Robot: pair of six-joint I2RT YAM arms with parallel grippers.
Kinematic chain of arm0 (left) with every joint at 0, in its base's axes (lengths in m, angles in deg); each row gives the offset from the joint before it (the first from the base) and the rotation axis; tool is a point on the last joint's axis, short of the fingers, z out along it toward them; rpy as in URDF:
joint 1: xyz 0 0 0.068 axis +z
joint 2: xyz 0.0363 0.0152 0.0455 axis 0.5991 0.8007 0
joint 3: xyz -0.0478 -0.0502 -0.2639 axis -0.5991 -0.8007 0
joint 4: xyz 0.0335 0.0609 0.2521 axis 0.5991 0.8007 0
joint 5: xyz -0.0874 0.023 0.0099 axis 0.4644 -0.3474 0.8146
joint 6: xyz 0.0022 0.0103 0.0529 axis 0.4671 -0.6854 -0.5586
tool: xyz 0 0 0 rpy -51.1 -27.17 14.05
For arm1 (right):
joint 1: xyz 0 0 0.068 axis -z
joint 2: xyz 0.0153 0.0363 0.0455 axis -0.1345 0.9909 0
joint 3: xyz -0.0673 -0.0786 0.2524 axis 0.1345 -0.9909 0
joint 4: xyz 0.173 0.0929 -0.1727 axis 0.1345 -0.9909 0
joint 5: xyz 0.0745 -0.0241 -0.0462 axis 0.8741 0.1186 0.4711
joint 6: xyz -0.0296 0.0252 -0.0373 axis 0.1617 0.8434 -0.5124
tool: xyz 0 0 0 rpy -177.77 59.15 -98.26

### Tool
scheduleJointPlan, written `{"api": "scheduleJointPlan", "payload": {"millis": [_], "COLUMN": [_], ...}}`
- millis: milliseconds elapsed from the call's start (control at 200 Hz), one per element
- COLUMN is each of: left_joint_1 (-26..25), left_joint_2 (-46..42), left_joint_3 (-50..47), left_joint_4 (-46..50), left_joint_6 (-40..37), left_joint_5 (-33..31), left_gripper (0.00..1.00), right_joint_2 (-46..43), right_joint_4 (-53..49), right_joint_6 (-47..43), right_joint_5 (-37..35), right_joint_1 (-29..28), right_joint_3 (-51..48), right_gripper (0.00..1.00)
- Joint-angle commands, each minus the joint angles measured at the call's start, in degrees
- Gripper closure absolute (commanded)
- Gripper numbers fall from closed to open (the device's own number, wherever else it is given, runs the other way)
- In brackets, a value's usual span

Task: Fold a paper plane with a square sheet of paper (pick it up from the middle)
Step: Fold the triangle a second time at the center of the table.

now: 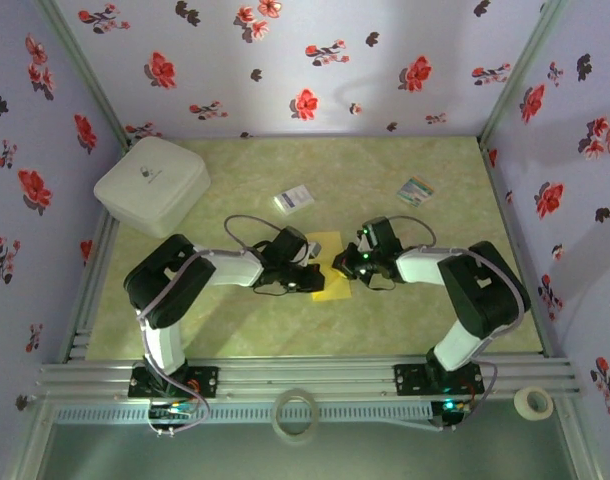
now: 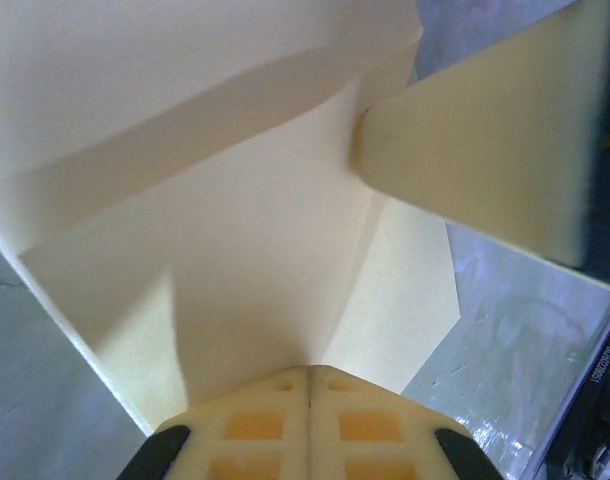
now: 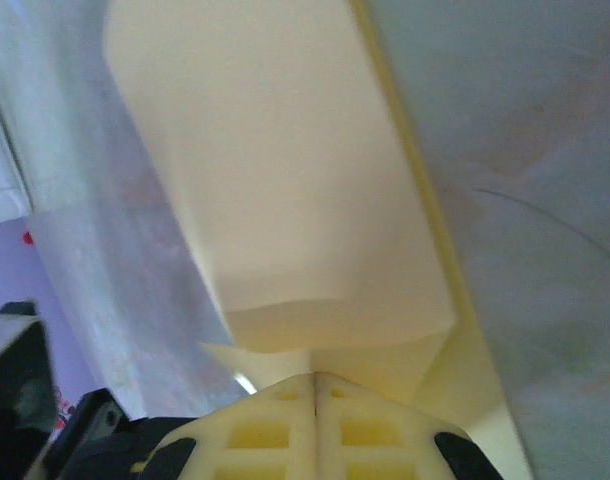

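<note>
The yellow sheet of paper is held over the middle of the table between my two grippers, folded into flaps rather than lying flat. The left gripper is shut on its left side. In the left wrist view the paper rises from the closed left gripper with a crease and an overlapping flap. The right gripper is shut on the right side. In the right wrist view a folded panel of the paper stands just above the closed right gripper. The paper has no slim dart shape.
A white square box sits at the back left. A small white card with blue print and a striped card lie behind the grippers. Two tape rolls rest on the near rail. Floral walls enclose the green table.
</note>
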Motion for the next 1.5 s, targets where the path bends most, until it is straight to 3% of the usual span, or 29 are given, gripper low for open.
{"api": "scheduleJointPlan", "payload": {"millis": [0,155,250,355,1030,1210,1495], "left_joint_1": [0.0,0.0,0.0,0.0,0.0,0.0,0.0], "left_joint_2": [1.2,1.2,0.8,0.6,1.5,0.9,0.3], "left_joint_3": [-2.4,-2.0,-2.4,-2.8,-3.4,-3.3,-2.4], "left_joint_4": [6.2,6.2,6.0,5.8,4.8,4.7,5.0], "left_joint_6": [0.2,0.1,0.1,0.1,-0.3,-0.3,-0.4], "left_joint_5": [-2.3,-2.3,-2.5,-2.4,-0.7,-0.8,-0.8], "left_gripper": [1.00,1.00,1.00,1.00,1.00,1.00,1.00], "right_joint_2": [-0.6,2.3,3.5,4.3,5.5,0.8,0.6], "right_joint_4": [-1.7,3.5,1.1,0.2,0.2,-2.5,-2.7], "right_joint_6": [-2.1,0.0,-0.3,-1.1,-3.6,-4.1,-2.8], "right_joint_5": [0.5,2.9,0.8,-1.4,1.5,2.2,2.9], "right_joint_1": [-1.8,-4.3,-4.5,-2.1,10.6,10.2,2.8], "right_joint_3": [1.7,-0.2,-1.2,-2.5,1.3,2.8,2.6], "right_gripper": [0.97,0.97,0.98,0.99,0.98,0.97,0.98]}}
